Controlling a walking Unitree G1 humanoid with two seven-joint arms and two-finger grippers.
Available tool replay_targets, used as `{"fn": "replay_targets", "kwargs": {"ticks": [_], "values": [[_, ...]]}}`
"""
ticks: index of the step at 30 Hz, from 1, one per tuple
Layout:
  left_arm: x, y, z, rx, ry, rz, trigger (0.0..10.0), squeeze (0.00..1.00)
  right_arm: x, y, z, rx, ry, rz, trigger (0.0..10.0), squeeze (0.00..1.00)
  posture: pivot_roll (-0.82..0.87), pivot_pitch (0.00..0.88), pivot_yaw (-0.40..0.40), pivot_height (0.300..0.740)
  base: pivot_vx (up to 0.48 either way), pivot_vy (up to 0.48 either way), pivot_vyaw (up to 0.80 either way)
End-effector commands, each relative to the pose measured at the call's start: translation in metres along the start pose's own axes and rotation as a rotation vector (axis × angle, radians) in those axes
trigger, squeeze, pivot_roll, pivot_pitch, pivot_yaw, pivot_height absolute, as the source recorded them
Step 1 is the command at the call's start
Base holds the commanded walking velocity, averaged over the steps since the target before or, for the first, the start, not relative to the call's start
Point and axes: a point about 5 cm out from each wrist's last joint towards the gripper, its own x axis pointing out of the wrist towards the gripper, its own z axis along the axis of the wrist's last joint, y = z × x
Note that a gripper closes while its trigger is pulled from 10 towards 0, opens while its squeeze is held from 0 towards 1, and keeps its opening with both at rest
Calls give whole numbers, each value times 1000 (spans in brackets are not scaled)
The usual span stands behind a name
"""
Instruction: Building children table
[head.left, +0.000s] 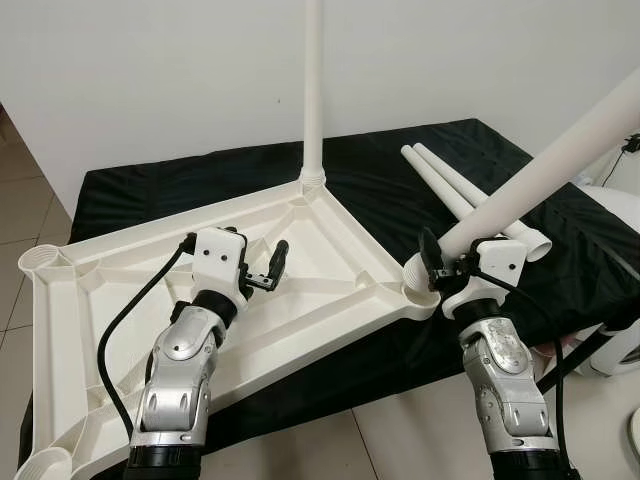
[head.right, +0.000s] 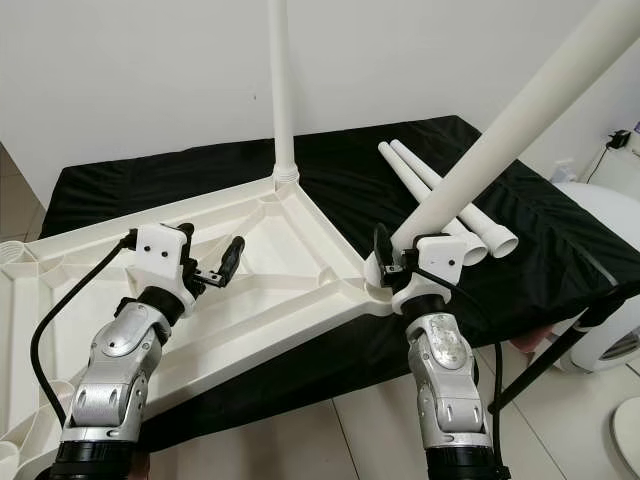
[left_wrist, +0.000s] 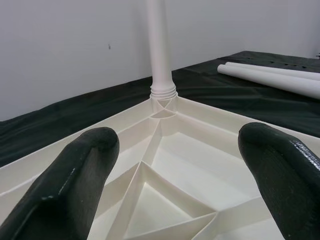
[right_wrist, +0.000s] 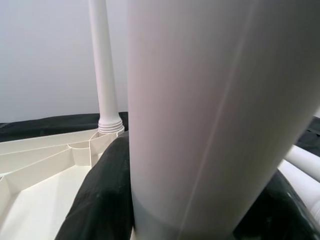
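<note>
The right gripper (head.right: 392, 258) clamps a long white plastic table leg (head.right: 505, 125), tilted, its foot apparently at the corner socket (head.left: 418, 278) of the upturned white ribbed tabletop (head.left: 300, 290); it wants righting before turning, while the left gripper (head.left: 262, 268) hovers agape above the ribs.

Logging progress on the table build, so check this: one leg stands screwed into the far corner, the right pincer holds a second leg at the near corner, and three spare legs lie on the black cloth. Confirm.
Not quite: two spare legs lie on the black cloth, not three, as the left eye view shows. The rest holds: one leg stands in the far corner of the tabletop, and the right pincer holds a second leg at the near corner.
</note>
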Motion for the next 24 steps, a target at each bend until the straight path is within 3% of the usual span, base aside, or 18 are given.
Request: {"fn": "replay_targets", "kwargs": {"ticks": [1,18,21,24], "values": [[0,0,-1,15,0,9,10000,0,1,-1,0,-1,-1,9,10000,0,-77,3,26,740,0,0,0],[-4,-2,-1,30,3,-4,10000,0,1,2,-1,3,4,32,10000,0,-70,0,14,740,0,0,0],[0,-13,2,38,-7,-54,10000,0,2,0,0,-3,3,35,10000,0,-73,0,10,740,0,0,0],[1,-15,2,36,-9,-62,10000,0,2,1,0,-4,3,36,10000,0,-73,0,10,740,0,0,0]]}}
